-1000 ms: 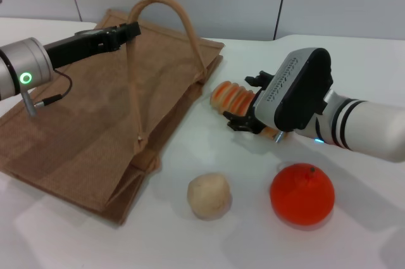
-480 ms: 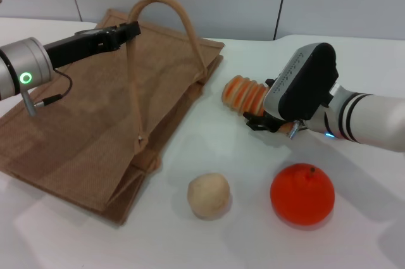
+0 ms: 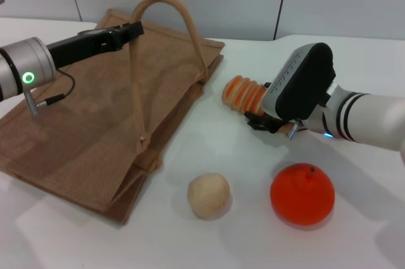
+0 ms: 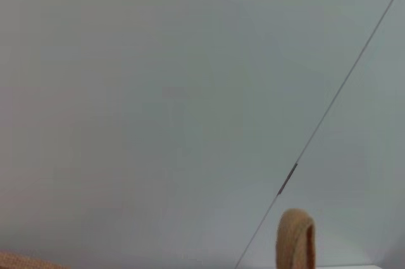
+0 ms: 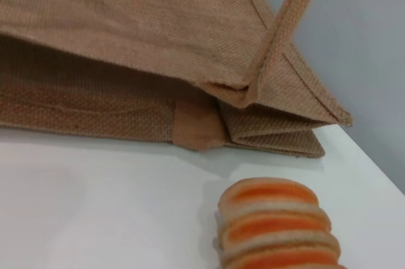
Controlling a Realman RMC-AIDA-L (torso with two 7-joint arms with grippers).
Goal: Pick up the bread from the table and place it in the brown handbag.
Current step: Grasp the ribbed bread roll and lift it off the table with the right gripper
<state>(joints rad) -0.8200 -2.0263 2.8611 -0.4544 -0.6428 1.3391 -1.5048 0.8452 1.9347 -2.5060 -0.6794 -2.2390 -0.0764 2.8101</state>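
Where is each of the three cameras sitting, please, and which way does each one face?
Head view: looks forward and down on the table; both arms show, the left hand at the brown handbag handle, the right hand at the bread.
Left wrist view: faces the back wall, with a handle loop low down; no arm shows.
Right wrist view: looks low over the table toward the handbag's opening edge; no arm shows.
Head and right wrist views share bread and handbag.

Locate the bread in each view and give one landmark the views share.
Head view: the bread lies right of centre on the table, its right end under the right gripper.
Left wrist view: not in it.
Right wrist view: bread at bottom, right of centre.
Shared landmark: the handbag; its handle.
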